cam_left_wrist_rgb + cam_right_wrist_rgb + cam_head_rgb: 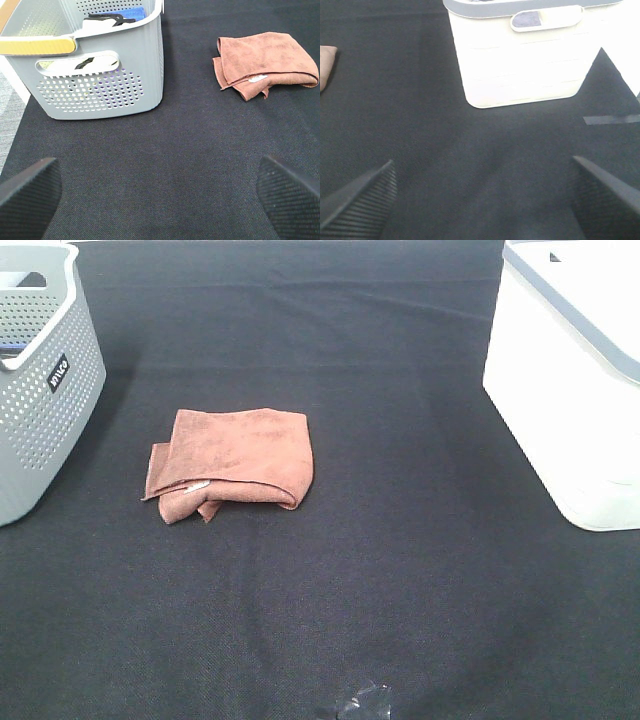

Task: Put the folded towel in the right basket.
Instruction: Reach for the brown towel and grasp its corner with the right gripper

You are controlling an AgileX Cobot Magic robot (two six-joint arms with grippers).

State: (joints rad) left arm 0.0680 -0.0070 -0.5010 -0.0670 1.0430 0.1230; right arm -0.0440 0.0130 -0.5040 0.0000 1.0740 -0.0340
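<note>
A folded rust-brown towel (pixel 234 462) lies on the black cloth, left of centre. It also shows in the left wrist view (pixel 265 62), and a corner of it shows in the right wrist view (pixel 326 62). The right basket (pixel 570 380) is white with a grey rim and stands at the right edge; it also shows in the right wrist view (pixel 520 55). My left gripper (pixel 160 192) is open and empty, well short of the towel. My right gripper (pixel 485 197) is open and empty, in front of the white basket. Neither arm shows in the exterior high view.
A grey perforated basket (pixel 40 380) stands at the left edge and holds dark and blue items in the left wrist view (pixel 100 65). A strip of tape (pixel 610 119) lies on the cloth beside the white basket. A small shiny object (pixel 362 703) sits at the front edge.
</note>
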